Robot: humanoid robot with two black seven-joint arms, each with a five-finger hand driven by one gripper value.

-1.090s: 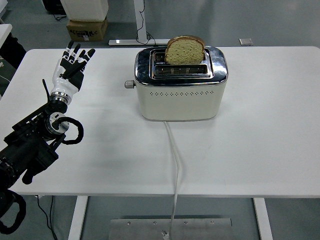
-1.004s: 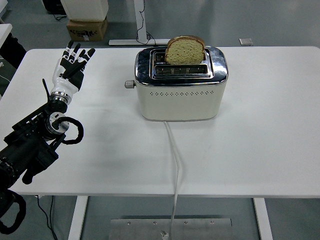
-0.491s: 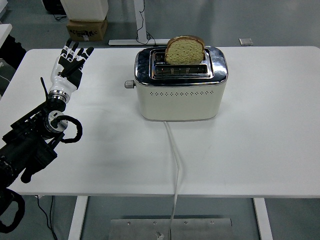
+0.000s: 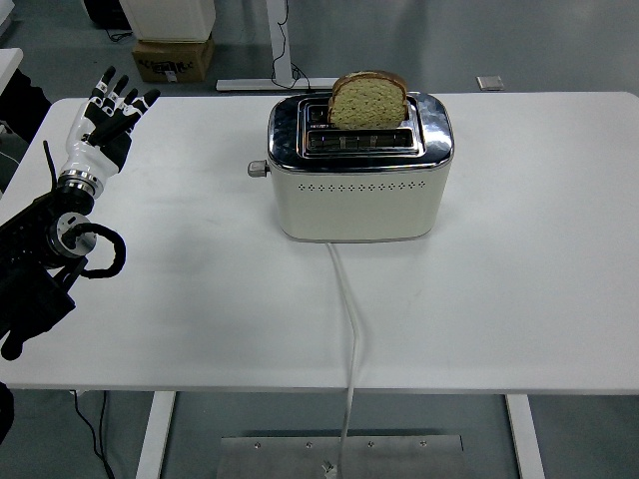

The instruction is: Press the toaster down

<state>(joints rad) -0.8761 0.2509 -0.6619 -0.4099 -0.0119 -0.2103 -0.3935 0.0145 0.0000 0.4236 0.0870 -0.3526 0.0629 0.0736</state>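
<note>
A cream toaster [image 4: 359, 170] with a chrome top stands at the middle back of the white table [image 4: 499, 289]. A slice of bread [image 4: 368, 99] sticks up high out of its far slot. The lever knob [image 4: 258, 169] juts from the toaster's left end, in its upper position. My left hand [image 4: 108, 112] hovers over the table's far left corner, fingers spread and holding nothing, well to the left of the lever. My right hand is out of the picture.
The toaster's white cord [image 4: 348, 309] runs from its front face over the table's near edge. A cardboard box [image 4: 172, 58] and a desk leg [image 4: 283, 45] stand on the floor beyond the table.
My left arm has drawn back to the left, away from the toaster, hand still spread. The toaster, bread and lever stand as before.
</note>
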